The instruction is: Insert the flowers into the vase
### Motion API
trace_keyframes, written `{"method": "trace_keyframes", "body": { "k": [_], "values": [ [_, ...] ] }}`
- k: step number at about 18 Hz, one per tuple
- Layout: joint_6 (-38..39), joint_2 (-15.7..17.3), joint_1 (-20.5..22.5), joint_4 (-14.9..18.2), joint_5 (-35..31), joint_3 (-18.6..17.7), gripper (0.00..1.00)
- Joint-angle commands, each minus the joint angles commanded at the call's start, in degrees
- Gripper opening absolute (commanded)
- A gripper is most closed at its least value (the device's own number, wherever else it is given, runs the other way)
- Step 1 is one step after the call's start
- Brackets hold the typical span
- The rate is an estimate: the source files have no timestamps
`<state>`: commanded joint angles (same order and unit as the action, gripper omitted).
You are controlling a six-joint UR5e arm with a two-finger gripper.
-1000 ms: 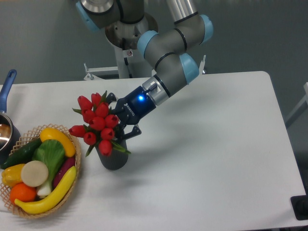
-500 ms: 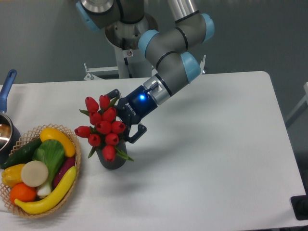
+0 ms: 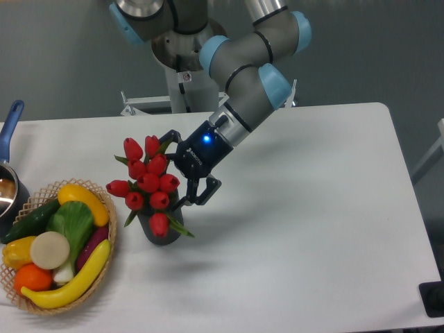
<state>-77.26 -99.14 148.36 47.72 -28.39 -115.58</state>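
**With stems in the vase: release stage of the insertion**

While the flowers (image 3: 148, 182) sit bunched over the vase (image 3: 161, 230), the arm (image 3: 246, 76) reaches down from the upper right and the gripper (image 3: 189, 182) hangs just beside the bunch on its right side. Red buds and leaves cover most of the vase mouth, so only the dark lower body of the vase shows. Stems look to go down inside it, though the stems themselves are hidden by the buds. One bud droops over the front of the vase rim.

Claw state: the fingers (image 3: 202, 191) appear spread apart, with nothing visibly clamped between them. The front finger stands clear to the right of the leaves. The rear finger is partly behind the buds, so contact there cannot be ruled out.

Vase stands upright on the white table (image 3: 305, 229), near the woven basket (image 3: 109, 244) of vegetables at the left, not touching it. A pot with a blue handle (image 3: 10, 126) sits at the far left edge.

Judged step: placement looks essentially done and the arm is at the let-go and retreat stage.

Next move calls for a clean pull away up and to the right, keeping the fingers wide enough not to snag leaves. Risk: the bunch is wider than the vase and leans left, so a snag could tip the vase or drag the flowers out.
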Motion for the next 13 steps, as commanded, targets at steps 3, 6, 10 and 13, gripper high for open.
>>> {"method": "trace_keyframes", "body": {
  "k": [3, 6, 10, 13],
  "values": [
    [0.00, 1.75, 0.96, 0.00, -2.27, 0.70, 1.00],
    [-0.09, 5.00, 3.51, -0.09, -9.38, 1.49, 1.00],
    [0.53, 9.40, 5.88, 0.00, -23.52, 3.08, 1.00],
    [0.18, 11.42, 8.60, 0.18, -26.72, 4.39, 1.00]
  ]
}}
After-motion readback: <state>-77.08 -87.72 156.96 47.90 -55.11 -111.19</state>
